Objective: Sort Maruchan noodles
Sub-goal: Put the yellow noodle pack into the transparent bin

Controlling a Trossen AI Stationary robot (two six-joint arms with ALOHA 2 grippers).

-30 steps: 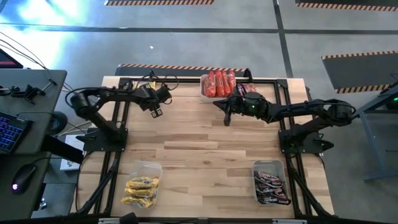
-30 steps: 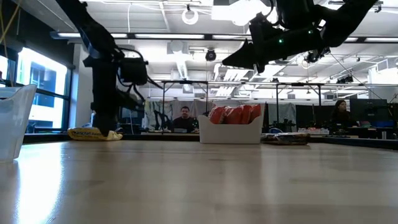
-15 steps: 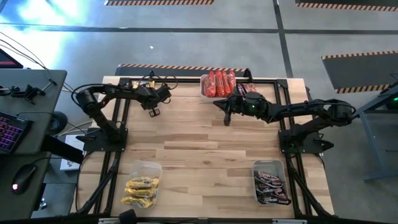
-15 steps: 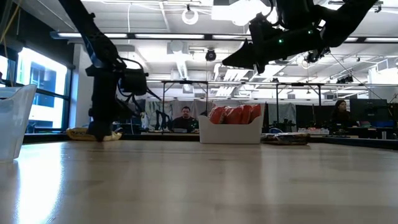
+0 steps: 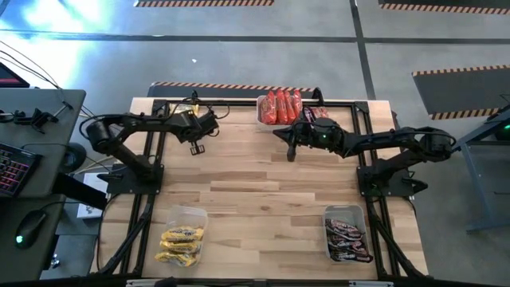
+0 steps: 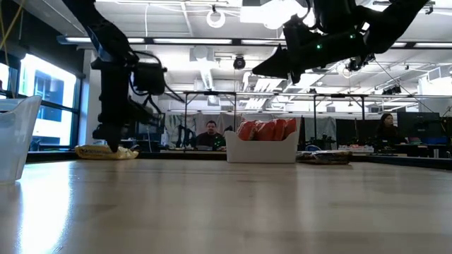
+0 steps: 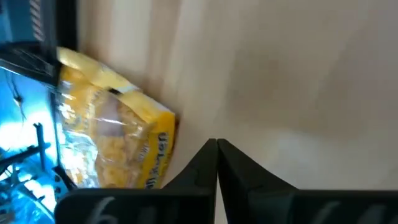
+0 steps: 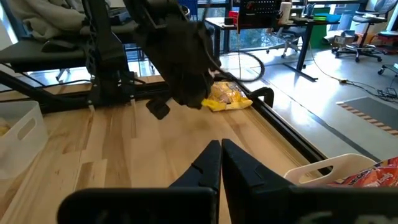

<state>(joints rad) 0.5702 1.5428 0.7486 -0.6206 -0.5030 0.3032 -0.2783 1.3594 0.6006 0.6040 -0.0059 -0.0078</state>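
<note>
Left arm reached along the far left edge of the counter (image 5: 263, 175), its left gripper (image 5: 196, 147) pointed down, fingers (image 7: 205, 163) pressed together and holding nothing, tips just beside a loose yellow noodle packet (image 7: 112, 146) that lay on the wood near the far left corner, not gripped. Right arm stretched in from the right, raised above the counter, right gripper (image 5: 290, 150) near the far middle, fingers (image 8: 214, 158) pressed together and empty. Red-orange packets (image 5: 280, 106) stood packed upright in a white bin (image 6: 261, 149) at the far edge; a dark packet (image 5: 315, 113) lay just beside that bin on its right. Near left corner: clear tub (image 5: 182, 233) with yellow packets. Near right corner: clear tub (image 5: 347, 234) with dark brown packets. Counter was light wood planks with a black frame. Beyond it, an open workspace with desks; a seated person (image 6: 208, 135) behind the bin and another person (image 6: 388, 128) at far right.
</note>
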